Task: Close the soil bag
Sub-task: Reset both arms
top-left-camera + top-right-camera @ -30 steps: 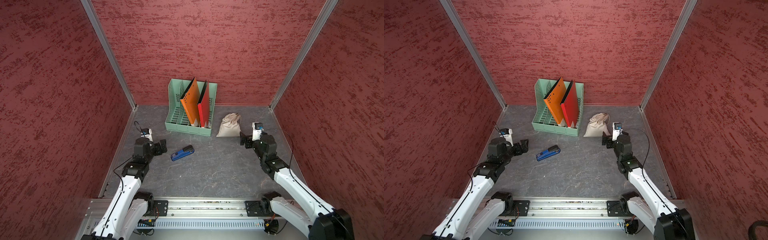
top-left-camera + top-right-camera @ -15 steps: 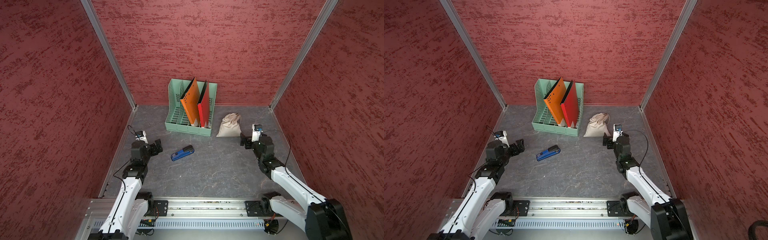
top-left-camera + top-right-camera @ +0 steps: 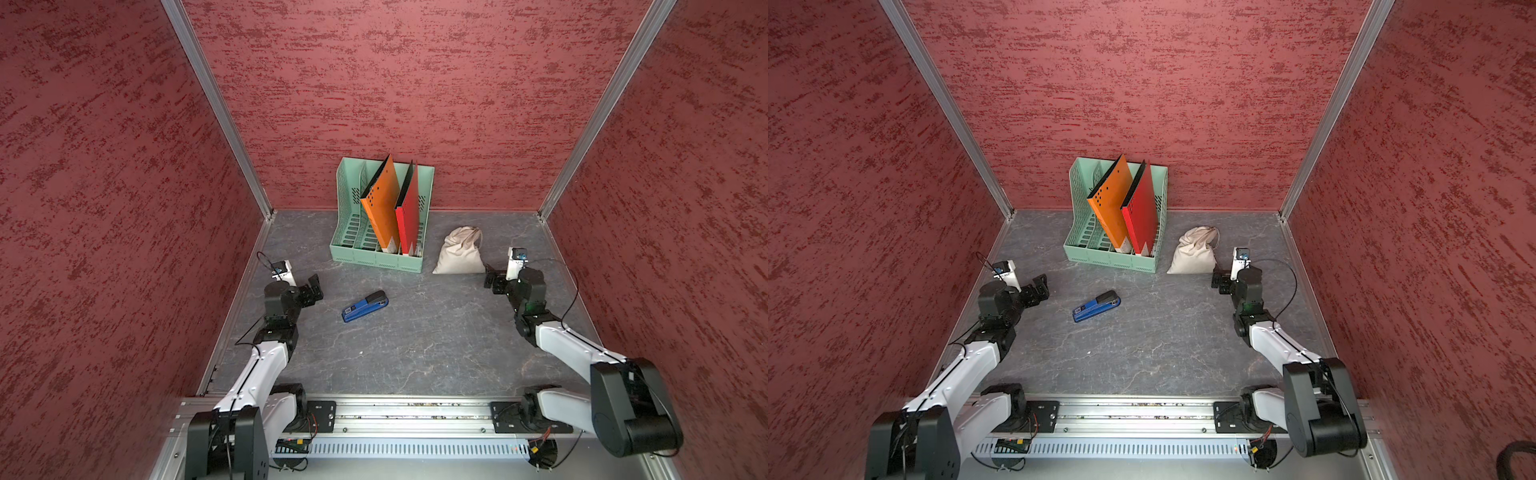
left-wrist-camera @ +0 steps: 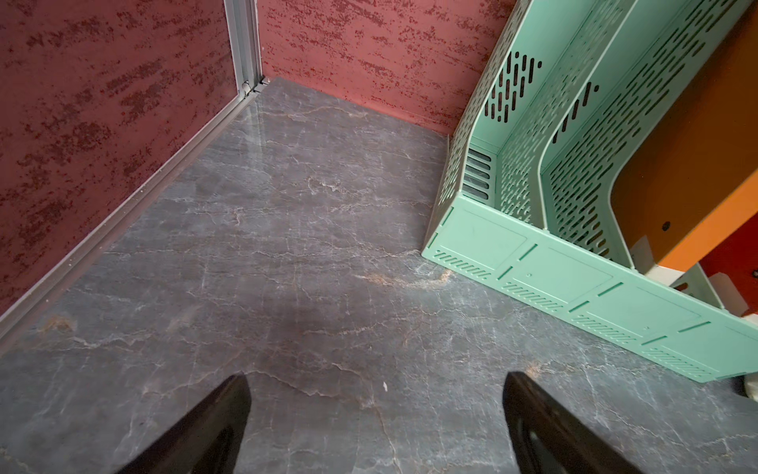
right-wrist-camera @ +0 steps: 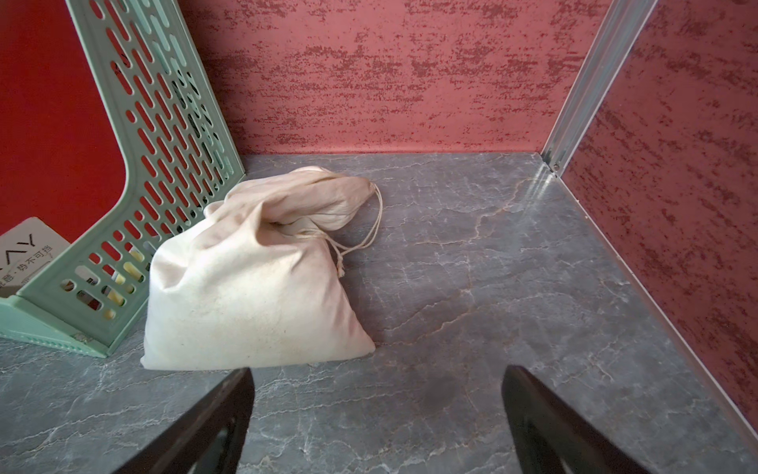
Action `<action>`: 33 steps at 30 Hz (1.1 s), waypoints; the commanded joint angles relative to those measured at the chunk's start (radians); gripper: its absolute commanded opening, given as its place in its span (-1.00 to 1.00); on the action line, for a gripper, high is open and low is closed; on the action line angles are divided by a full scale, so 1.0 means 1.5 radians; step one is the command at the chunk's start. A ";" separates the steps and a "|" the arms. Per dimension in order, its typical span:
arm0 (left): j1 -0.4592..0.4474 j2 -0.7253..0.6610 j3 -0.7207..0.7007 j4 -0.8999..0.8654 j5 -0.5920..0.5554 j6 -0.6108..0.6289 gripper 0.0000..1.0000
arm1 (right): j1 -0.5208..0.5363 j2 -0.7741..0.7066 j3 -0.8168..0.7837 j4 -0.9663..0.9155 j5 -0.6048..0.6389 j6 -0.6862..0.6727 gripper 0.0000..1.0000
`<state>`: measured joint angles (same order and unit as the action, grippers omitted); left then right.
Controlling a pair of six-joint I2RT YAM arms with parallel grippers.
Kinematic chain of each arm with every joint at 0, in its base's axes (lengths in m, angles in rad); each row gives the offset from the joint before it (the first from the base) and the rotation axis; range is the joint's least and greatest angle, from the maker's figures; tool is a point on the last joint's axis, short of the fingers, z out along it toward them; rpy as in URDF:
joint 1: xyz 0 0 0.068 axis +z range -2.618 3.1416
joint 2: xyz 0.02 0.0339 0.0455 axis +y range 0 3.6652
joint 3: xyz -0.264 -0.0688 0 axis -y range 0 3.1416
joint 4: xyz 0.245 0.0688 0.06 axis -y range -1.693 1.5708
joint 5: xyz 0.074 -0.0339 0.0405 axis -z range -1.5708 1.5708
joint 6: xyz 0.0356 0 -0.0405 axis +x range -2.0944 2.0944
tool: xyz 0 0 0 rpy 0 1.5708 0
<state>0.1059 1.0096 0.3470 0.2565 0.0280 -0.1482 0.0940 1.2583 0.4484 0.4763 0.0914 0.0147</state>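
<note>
The soil bag (image 3: pixel 457 254) (image 3: pixel 1194 254) is a small cream cloth sack resting on the grey table just right of the green file rack. In the right wrist view the soil bag (image 5: pixel 254 287) has its neck flopped over, with thin pale cords (image 5: pixel 371 234) lying slack beside it. My right gripper (image 3: pixel 493 281) (image 3: pixel 1221 282) (image 5: pixel 377 375) stands open and empty, a short way in front and to the right of the bag, not touching it. My left gripper (image 3: pixel 314 289) (image 3: pixel 1040 286) (image 4: pixel 375 381) is open and empty at the table's left side, far from the bag.
A green file rack (image 3: pixel 374 260) (image 3: pixel 1109 261) (image 4: pixel 533 271) stands at the back with an orange folder (image 3: pixel 380 203) and a red folder (image 3: pixel 409 212) in it. A blue stapler (image 3: pixel 365 306) (image 3: pixel 1096 306) lies mid-table. Red walls close in three sides.
Both arms have settled lower, their elbows drawing back toward the front rail. The grippers have stayed open and almost in place. The bag has not moved.
</note>
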 commanded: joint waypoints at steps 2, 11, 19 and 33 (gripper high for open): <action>0.022 0.047 -0.030 0.134 0.018 0.045 1.00 | -0.019 0.039 -0.013 0.080 -0.039 0.000 0.96; 0.049 0.161 -0.005 0.252 0.074 0.059 1.00 | -0.033 0.088 0.006 0.104 -0.068 -0.025 0.97; 0.062 0.230 0.054 0.231 0.121 0.063 1.00 | -0.046 0.142 -0.006 0.187 -0.076 -0.034 0.97; 0.075 0.178 -0.011 0.299 0.136 0.075 1.00 | -0.047 0.190 -0.046 0.294 -0.070 -0.033 0.96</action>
<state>0.1852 1.2896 0.3443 0.6640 0.2420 -0.0196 0.0307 1.5463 0.3817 0.8642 -0.0132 -0.0307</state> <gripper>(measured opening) 0.998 0.983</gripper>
